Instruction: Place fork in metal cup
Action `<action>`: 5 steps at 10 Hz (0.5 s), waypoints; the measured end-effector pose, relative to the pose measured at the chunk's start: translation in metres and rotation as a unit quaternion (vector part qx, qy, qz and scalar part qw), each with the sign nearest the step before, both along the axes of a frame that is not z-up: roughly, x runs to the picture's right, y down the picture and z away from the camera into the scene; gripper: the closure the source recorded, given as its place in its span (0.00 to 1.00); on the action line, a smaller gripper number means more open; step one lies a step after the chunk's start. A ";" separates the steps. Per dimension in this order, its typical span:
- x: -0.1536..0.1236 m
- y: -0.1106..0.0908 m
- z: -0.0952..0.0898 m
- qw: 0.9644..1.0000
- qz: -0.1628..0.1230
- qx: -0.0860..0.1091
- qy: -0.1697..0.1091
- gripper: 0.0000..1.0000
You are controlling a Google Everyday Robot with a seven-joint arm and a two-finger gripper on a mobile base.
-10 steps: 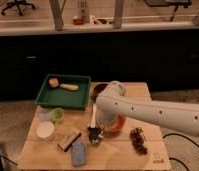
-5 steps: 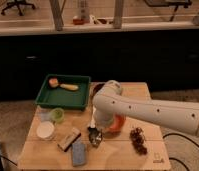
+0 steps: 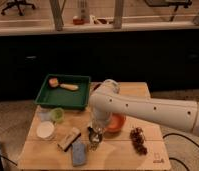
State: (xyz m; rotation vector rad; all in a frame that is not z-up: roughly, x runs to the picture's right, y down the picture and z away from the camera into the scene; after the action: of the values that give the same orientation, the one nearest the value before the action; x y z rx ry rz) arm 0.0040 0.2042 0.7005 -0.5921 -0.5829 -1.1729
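Hangs low over the front middle of the table (image 3: 118, 156): gripper (image 3: 96, 134), at the end of a thick white arm (image 3: 143, 107) coming in from the right. Clenched, fingers drawn together. No telling whether anything is pinched between them. Fork not to be made out: impossible to say whether in the grip or somewhere else.

Directly below the gripper, with a clear gap between: metal cup (image 3: 95, 145), dark with a few bright glints, standing on the table. Just to its right, partly hidden behind the arm: orange bowl (image 3: 118, 123). Further right, apart from the bowl: dark reddish cluster (image 3: 138, 139), lying on the wood.

At back left: green tray (image 3: 63, 98), with a brush (image 3: 63, 85) lying inside near its far wall. In front of the tray: green cup (image 3: 56, 114), upright, and nearer the table's front edge a white container (image 3: 45, 130). Between that container and the metal cup: tan block (image 3: 68, 138), set at an angle. Just in front of it: blue object (image 3: 78, 152), lying flat near the table's front edge.
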 end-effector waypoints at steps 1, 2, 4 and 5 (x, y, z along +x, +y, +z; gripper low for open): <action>-0.002 0.000 0.000 1.000 -0.003 -0.003 -0.004 1.00; -0.004 0.000 0.000 1.000 -0.006 -0.006 -0.006 1.00; -0.009 0.001 0.001 1.000 -0.014 -0.013 -0.012 1.00; -0.010 0.002 0.001 1.000 -0.016 -0.016 -0.013 1.00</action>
State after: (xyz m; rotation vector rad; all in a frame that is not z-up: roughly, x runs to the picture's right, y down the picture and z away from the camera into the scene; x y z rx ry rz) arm -0.0056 0.2059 0.7016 -0.6162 -0.6171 -1.2043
